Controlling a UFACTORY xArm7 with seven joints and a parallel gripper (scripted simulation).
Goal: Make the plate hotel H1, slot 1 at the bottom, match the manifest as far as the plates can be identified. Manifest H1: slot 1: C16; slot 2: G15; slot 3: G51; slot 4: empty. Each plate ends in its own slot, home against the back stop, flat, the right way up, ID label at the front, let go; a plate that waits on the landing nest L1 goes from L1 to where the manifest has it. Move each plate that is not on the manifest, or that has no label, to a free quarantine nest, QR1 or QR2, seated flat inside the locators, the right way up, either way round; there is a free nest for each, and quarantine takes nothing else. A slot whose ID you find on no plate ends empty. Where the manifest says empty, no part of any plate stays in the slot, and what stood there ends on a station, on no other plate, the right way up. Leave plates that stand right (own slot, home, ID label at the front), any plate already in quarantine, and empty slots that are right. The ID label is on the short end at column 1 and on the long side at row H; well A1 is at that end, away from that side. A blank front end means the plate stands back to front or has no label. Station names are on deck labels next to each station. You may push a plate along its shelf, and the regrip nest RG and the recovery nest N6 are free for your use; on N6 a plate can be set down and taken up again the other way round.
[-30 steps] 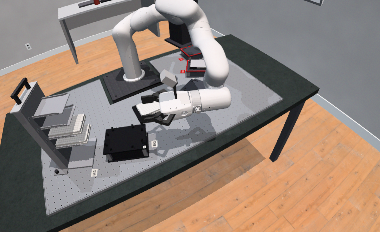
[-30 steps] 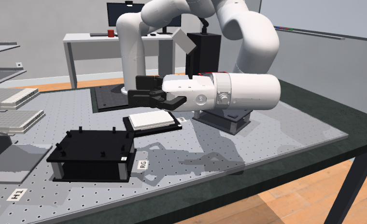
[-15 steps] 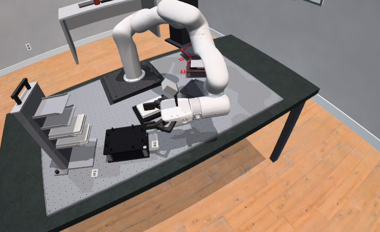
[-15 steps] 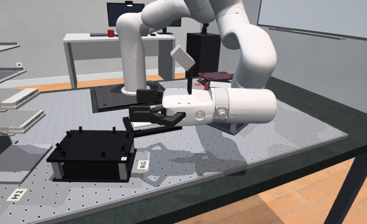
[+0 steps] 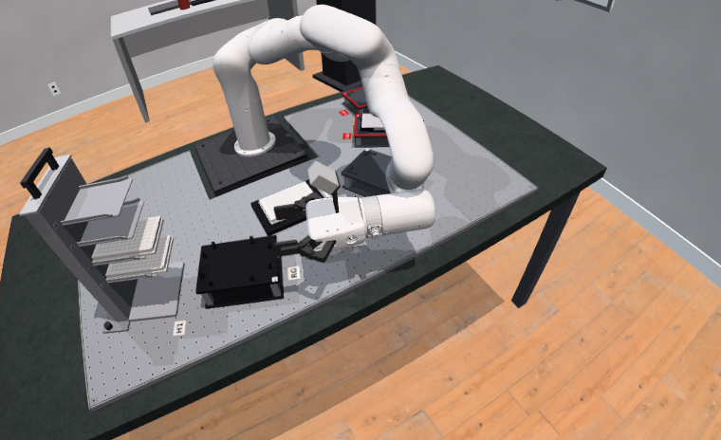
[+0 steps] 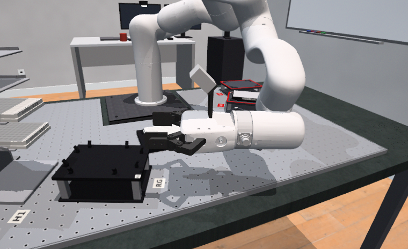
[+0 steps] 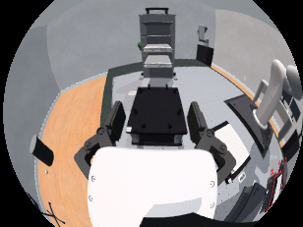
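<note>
The plate hotel H1 (image 5: 51, 229) (image 7: 156, 28) stands at the table's left end. White well plates lie in its two lowest slots: one plate (image 5: 138, 265) (image 6: 13, 133) at the bottom and a second plate (image 5: 129, 243) (image 6: 9, 107) above it. The two upper shelves (image 5: 101, 199) are bare. A third white plate (image 5: 286, 197) lies on a black nest mid-table, partly hidden by my gripper. My gripper (image 5: 287, 229) (image 6: 153, 131) (image 7: 155, 108) is open and empty. It lies level just above the deck and points at the black RG nest (image 5: 237, 267) (image 6: 103, 160) (image 7: 155, 108). I cannot read any plate labels.
Two red-framed quarantine nests stand at the far end: one nest (image 5: 359, 97) (image 6: 241, 83) is bare and the other nest (image 5: 359, 131) (image 6: 230, 99) holds a plate (image 5: 373, 120) (image 6: 246, 94). A black tilted nest (image 5: 366, 169) sits behind my wrist. The arm's base (image 5: 250, 147) is bolted mid-back.
</note>
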